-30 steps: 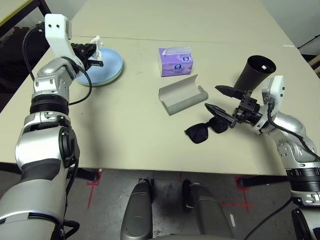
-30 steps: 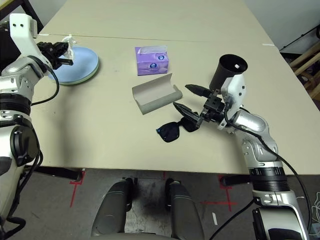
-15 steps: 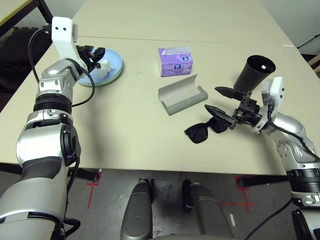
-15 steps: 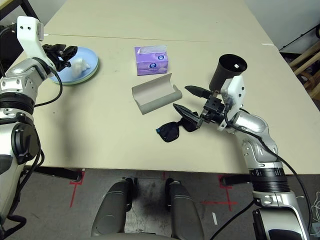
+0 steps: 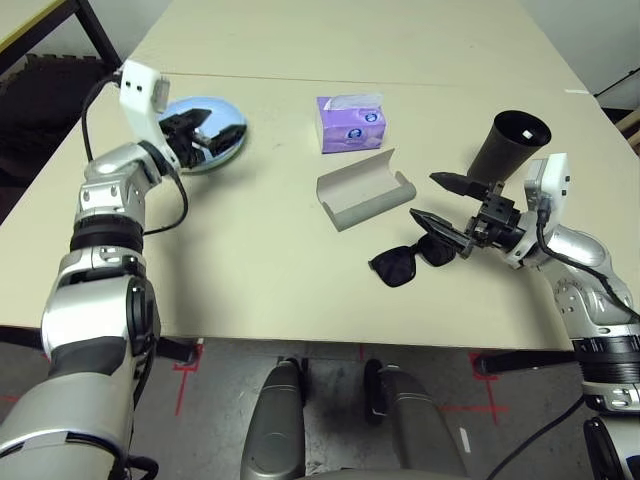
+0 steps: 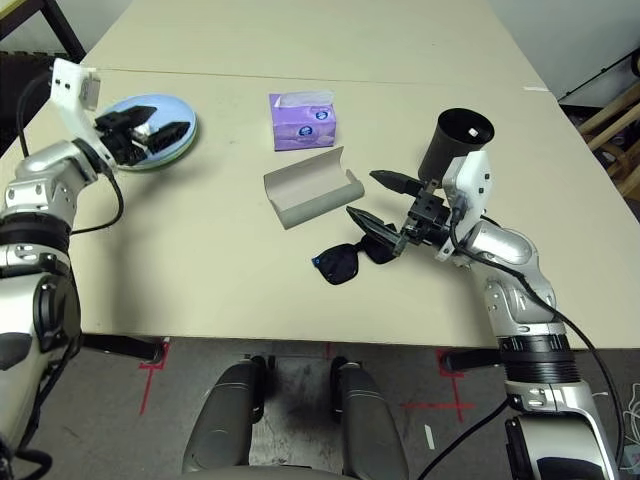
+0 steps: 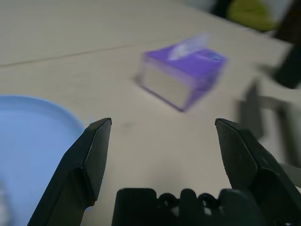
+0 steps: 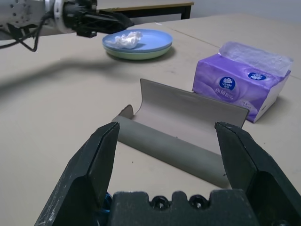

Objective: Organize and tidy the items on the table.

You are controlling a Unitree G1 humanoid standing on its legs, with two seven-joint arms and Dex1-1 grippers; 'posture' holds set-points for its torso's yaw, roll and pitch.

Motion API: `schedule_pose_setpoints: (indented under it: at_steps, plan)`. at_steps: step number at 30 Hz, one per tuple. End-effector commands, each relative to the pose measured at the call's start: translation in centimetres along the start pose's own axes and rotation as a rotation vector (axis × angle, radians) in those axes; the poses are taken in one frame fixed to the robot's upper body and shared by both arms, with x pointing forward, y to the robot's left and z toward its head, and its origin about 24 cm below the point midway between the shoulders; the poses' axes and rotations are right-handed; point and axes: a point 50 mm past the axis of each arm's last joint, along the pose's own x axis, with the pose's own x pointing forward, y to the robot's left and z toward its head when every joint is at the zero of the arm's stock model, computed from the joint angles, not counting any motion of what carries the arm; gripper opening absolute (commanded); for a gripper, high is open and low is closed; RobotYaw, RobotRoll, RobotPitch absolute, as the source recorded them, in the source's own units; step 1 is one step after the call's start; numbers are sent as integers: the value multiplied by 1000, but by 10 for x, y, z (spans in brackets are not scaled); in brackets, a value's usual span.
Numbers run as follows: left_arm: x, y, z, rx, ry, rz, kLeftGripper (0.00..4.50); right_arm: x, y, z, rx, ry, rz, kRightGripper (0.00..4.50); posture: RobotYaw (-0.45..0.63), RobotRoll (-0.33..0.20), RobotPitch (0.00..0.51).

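While the right arm rests and the left arm moves low over the beige desk, the nearest item is a pair of black sunglasses lying folded near the front edge, at about four o'clock from the desk's middle. The right hand hovers just beside them, its two black fingers spread wide and holding nothing, probably lined up to pick them up. Just beyond lies the grey glasses case, open and facing the hand, likely waiting to receive the sunglasses. At two o'clock a black cup stands upright behind the right wrist. Farther back, at twelve o'clock, sits a purple tissue box. At ten o'clock the stacked light blue and pale green plates carry a crumpled white tissue wad, seemingly gathered there as rubbish. The left hand is over the plates' near rim, fingers wide apart and empty.
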Motion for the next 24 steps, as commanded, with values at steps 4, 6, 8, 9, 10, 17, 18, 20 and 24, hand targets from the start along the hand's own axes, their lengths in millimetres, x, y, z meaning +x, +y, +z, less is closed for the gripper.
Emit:
schedule_pose_setpoints:
  at_steps: [4, 6, 8, 9, 10, 17, 18, 20, 24]
  plan:
    - [-3, -15, 8, 2, -8, -290, 4488, -4, -4, 4, -16, 12, 13, 4500, 157, 0, 203]
    - [-5, -18, 7, 8, 14, -368, 4488, -5, -5, 6, -18, 17, 16, 4500, 149, 0, 212]
    - [-7, -21, 5, 18, 30, -420, 4488, -7, -5, 7, -22, 24, 19, 4500, 139, 0, 218]
    - [-7, -23, 4, 22, 37, -449, 4488, -8, -6, 9, -26, 28, 21, 4500, 131, 0, 222]
    - [-7, -26, 3, 29, 45, -477, 4488, -9, -7, 10, -29, 31, 22, 4500, 128, 0, 225]
    - [-5, -46, -12, 140, 87, -630, 4488, -10, -9, 18, -43, 39, 30, 4500, 117, 0, 233]
    - [-5, -50, -17, 177, 99, -650, 4488, -8, -9, 19, -45, 38, 33, 4500, 114, 0, 232]
    - [-4, -56, -22, 203, 95, -678, 4488, -7, -8, 21, -47, 37, 37, 4500, 108, 0, 226]
    - [-1, -69, -27, 289, 73, -742, 4488, -7, -6, 23, -48, 39, 44, 4500, 105, 0, 218]
